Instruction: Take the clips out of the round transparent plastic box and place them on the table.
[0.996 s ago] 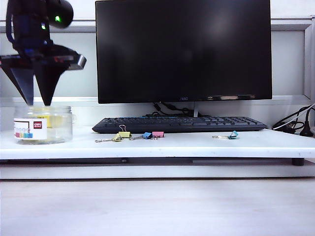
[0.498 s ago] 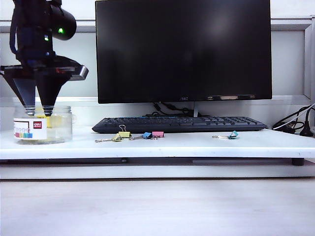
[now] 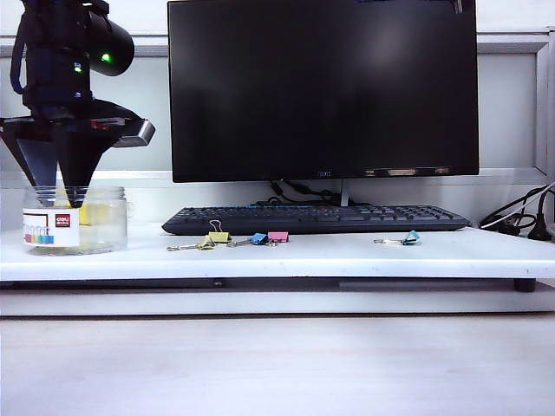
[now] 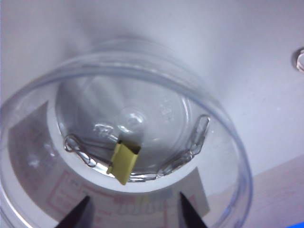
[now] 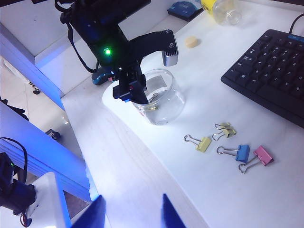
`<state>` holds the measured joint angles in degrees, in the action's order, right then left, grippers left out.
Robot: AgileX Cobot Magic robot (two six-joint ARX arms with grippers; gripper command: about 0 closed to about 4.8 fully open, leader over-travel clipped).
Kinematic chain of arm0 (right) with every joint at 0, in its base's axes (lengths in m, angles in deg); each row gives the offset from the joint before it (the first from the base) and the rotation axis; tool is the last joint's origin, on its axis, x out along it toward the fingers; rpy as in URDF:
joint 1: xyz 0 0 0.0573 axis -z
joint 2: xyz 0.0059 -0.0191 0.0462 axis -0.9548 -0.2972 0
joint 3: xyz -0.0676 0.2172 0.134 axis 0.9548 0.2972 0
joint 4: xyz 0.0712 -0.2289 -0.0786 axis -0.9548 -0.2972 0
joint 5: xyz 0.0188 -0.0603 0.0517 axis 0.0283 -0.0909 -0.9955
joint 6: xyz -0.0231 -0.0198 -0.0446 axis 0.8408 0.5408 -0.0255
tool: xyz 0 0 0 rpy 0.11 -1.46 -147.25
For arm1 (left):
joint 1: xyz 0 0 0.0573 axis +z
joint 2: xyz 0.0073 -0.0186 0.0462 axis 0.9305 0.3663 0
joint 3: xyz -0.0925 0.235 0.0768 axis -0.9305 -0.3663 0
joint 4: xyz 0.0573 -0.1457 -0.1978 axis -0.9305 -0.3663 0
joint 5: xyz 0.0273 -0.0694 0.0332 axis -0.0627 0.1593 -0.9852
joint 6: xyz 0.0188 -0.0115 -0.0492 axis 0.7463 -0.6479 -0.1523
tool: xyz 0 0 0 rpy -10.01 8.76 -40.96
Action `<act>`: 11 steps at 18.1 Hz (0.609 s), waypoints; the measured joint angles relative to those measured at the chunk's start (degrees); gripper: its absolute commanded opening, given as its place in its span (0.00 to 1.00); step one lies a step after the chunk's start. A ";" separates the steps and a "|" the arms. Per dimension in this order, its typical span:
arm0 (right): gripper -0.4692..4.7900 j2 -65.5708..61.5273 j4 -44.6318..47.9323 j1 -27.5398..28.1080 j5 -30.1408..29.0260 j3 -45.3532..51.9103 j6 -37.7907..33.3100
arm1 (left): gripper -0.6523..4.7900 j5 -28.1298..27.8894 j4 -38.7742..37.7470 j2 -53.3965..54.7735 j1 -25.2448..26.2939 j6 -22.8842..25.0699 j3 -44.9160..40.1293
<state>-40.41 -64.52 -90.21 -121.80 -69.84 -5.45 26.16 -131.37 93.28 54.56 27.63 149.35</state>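
since a second ago the left gripper has come down at the left edge of the exterior view: fingertips that hung just above the round transparent plastic box now sit inside its mouth. nothing else on the table has shifted.

left wrist view: the two dark fingertips show at the lower edge, spread apart and holding nothing. one pale-yellow clip lies on the box floor just beyond them, its wire handles splayed along the wall (a few loose wire loops also lie there, hard to tell whose). the box stands upright at the left end of the table, label facing the exterior camera.

right gripper: only its blurred fingertips show at the bottom of the right wrist view, well apart and empty, well clear of the box and looking down on the scene.

already out on the table: two yellow clips in front of the keyboard, lower centre of the exterior view, beside a blue clip and a pink clip; a teal clip lies further right.

reading: the descent puts the left gripper in reach of the remaining yellow clip; likely next is a little more lowering, then closing on it. risk: fingertips catching the box wall or nudging the box.
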 measured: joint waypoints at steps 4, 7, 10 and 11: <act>0.38 0.00 0.00 0.00 0.00 0.00 0.02 | 0.56 0.00 0.02 0.00 0.00 0.07 0.00; 0.38 -0.02 -0.02 0.00 0.00 0.00 0.02 | 0.56 0.00 0.04 0.74 0.00 0.20 0.02; 0.38 -0.04 -0.46 0.00 0.00 0.00 0.02 | 0.56 -0.04 -0.11 1.86 0.00 0.20 0.02; 0.38 -0.04 -0.66 0.00 0.00 0.00 0.02 | 0.56 -0.35 -0.11 2.27 0.00 0.20 0.02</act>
<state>-40.46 -65.17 -90.21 -121.80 -69.84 -5.43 25.81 -131.48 95.55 54.56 27.83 149.37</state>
